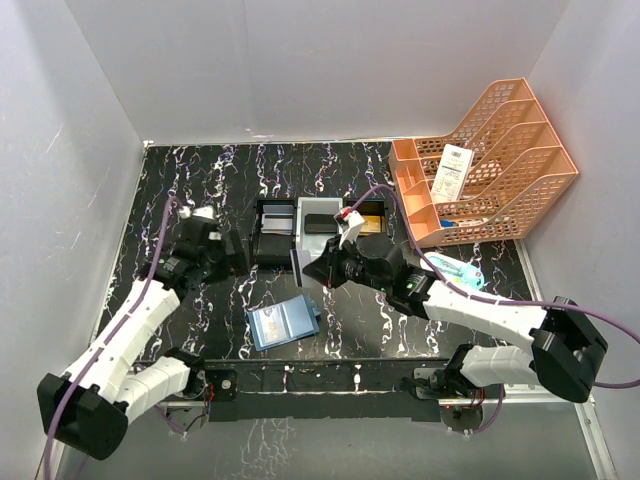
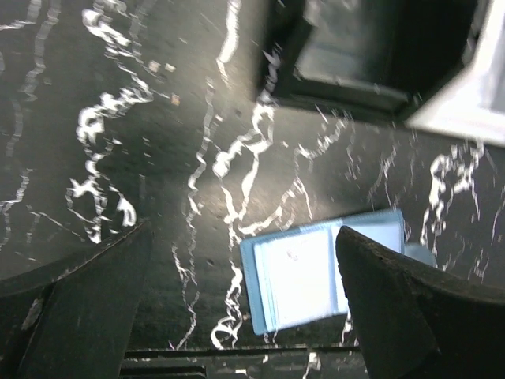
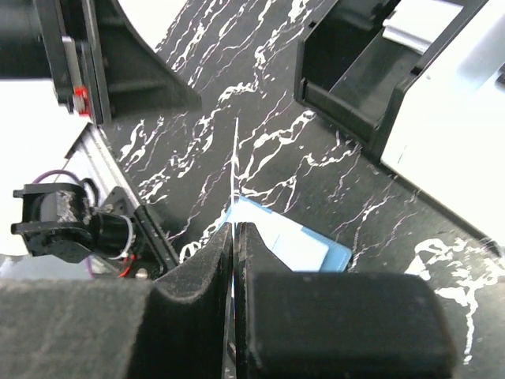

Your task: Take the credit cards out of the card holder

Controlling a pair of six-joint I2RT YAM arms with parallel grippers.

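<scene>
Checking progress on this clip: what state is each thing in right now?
left gripper: open, empty
right gripper: shut on a thin card
card holder: open, flat on the table
black card: in the middle compartment of the tray
gold card: in the tray's right compartment

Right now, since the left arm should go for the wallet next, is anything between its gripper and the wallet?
Nothing visible. The left gripper is open over the table, and the wallet lies open just ahead of it in the wrist view. The tray sits beyond, out of the path.
</scene>
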